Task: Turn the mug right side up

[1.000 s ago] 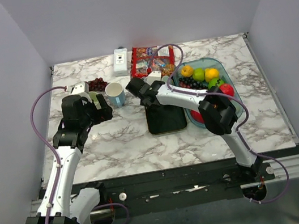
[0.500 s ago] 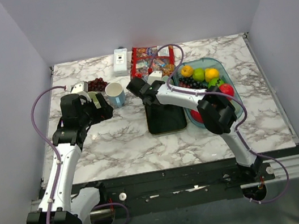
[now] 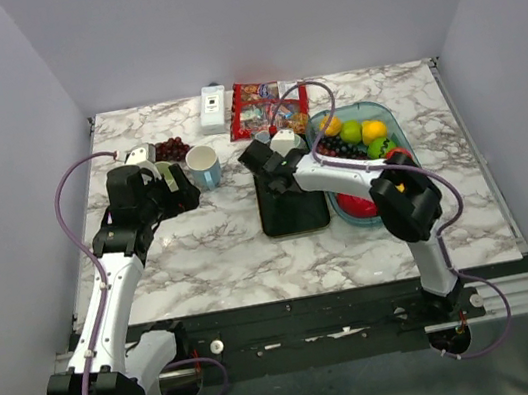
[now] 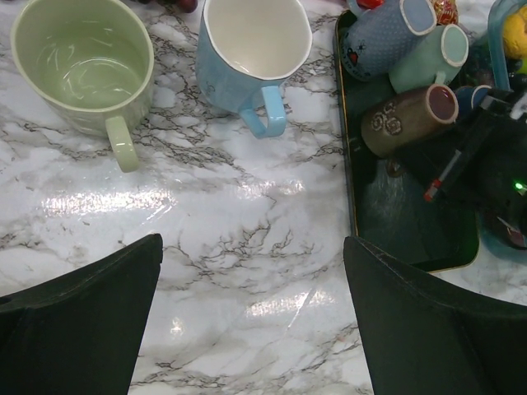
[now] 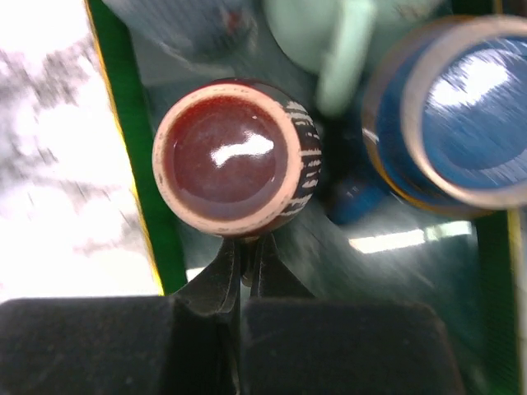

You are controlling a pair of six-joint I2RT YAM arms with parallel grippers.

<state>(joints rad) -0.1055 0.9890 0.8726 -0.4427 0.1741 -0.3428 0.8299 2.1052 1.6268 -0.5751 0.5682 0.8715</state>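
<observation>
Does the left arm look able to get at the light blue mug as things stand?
Probably yes: the left gripper stands open facing the light blue mug, with only bare table between them.

Left arm (image 3: 105, 303) and right arm (image 3: 435, 260): white links, black joints, purple cables (image 3: 57, 207) looping alongside. Left gripper (image 4: 251, 247) has blunt matte-black fingers (image 4: 74, 329).

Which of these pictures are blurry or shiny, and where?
Right wrist view: smeared at the edges, blue mug blurred, brown mug sharper with a white glint inside. Left wrist view: sharp, glare on the marble table. Top view: even light.
</observation>
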